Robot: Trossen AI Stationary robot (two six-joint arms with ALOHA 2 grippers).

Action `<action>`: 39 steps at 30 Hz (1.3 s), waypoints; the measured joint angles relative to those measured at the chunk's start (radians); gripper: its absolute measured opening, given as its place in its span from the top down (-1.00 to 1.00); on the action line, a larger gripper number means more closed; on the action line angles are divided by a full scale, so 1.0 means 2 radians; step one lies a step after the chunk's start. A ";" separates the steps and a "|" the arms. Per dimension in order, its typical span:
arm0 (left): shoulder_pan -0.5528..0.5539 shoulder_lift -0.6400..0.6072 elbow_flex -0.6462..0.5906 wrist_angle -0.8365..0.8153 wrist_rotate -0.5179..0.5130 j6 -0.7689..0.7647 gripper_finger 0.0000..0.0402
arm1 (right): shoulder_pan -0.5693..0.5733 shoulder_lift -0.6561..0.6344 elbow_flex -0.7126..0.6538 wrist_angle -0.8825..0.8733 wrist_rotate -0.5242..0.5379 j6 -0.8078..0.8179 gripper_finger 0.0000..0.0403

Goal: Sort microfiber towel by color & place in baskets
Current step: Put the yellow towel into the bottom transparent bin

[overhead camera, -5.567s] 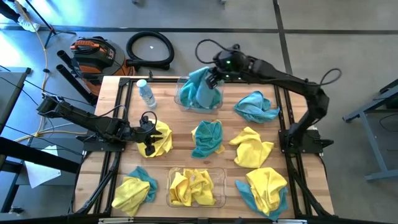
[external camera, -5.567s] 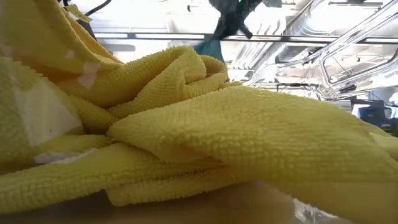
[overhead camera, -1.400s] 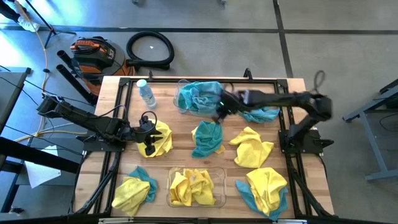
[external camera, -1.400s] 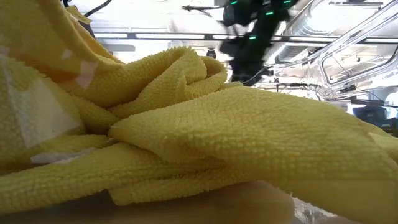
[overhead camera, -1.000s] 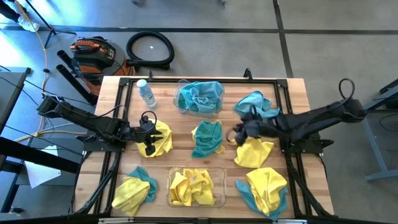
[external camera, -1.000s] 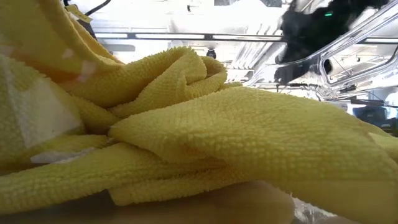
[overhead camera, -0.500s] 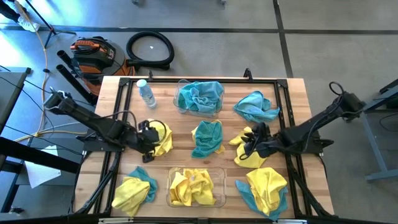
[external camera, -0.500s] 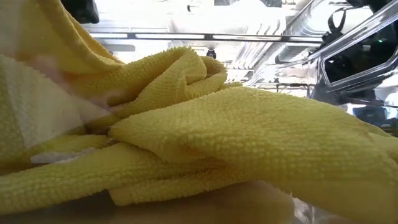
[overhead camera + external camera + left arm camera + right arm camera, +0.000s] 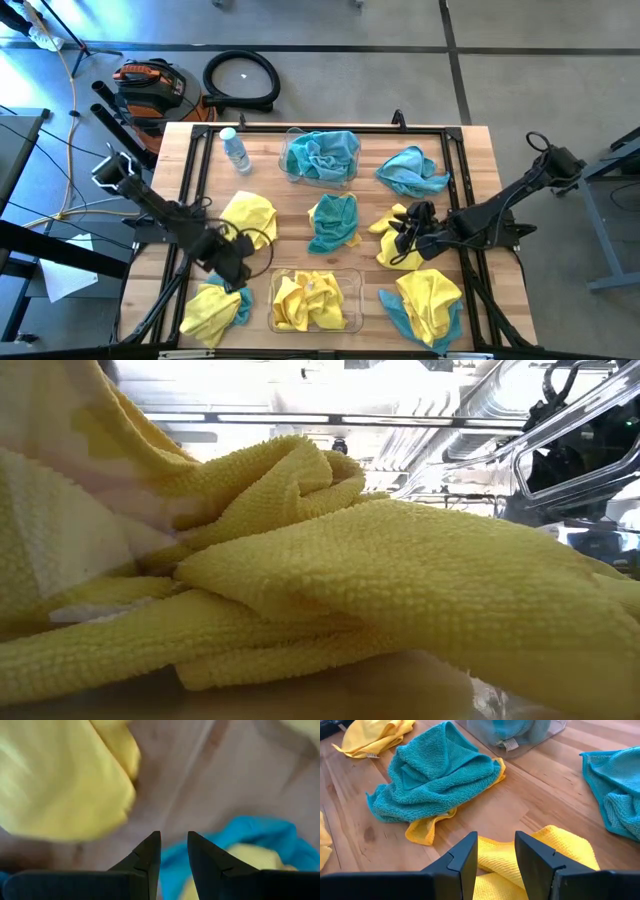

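Yellow and teal microfiber towels lie scattered on the wooden table. The far basket (image 9: 292, 165) holds teal towels, and the near basket (image 9: 352, 300) holds yellow ones (image 9: 320, 590). My left gripper (image 9: 232, 268) (image 9: 174, 842) points down, open by a narrow gap and with nothing in it, between a yellow towel (image 9: 248, 215) and a yellow-and-teal heap (image 9: 215, 308) (image 9: 240, 850). My right gripper (image 9: 400, 232) (image 9: 496, 840) is open, slanting down just over the left part of a yellow towel (image 9: 412, 240) (image 9: 540, 855).
A teal towel on a yellow one (image 9: 335, 222) (image 9: 435, 775) lies at the centre, and a teal one (image 9: 412, 170) at the far right. A yellow-on-teal heap (image 9: 425, 305) is at the near right. A small water bottle (image 9: 235, 150) stands at the far left.
My left gripper has left the yellow towel at the middle left, moved toward the near edge and tipped to point down; that towel stays on the table. My right gripper has moved toward the near edge and sunk over the yellow towel, and has opened.
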State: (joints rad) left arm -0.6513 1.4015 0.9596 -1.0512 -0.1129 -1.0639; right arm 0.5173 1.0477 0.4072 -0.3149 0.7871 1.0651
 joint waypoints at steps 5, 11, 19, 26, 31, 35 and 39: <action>-0.046 0.023 0.000 0.004 0.075 -0.092 0.59 | 0.000 0.000 0.000 0.000 -0.005 0.000 0.38; -0.096 0.031 0.000 0.051 0.135 -0.175 0.59 | 0.000 0.000 0.000 -0.001 -0.005 0.000 0.38; -0.151 0.038 0.000 0.134 0.127 -0.265 0.59 | 0.000 0.000 0.000 0.001 -0.006 0.005 0.38; -0.171 0.086 0.000 0.133 0.126 -0.283 0.59 | 0.000 0.000 0.000 0.003 -0.006 0.017 0.38; -0.170 0.129 0.000 0.140 0.127 -0.277 0.59 | 0.000 0.000 0.000 0.003 -0.006 0.016 0.38; -0.163 0.153 0.002 0.150 0.143 -0.228 0.61 | 0.000 0.000 0.000 0.003 -0.006 0.014 0.38; -0.151 0.151 0.001 0.149 0.175 -0.209 0.85 | 0.000 0.000 0.000 0.003 -0.006 0.000 0.38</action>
State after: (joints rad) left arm -0.9540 1.7036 0.9611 -0.7538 0.2378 -1.4821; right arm 0.5171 1.0477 0.4080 -0.3088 0.7750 1.0649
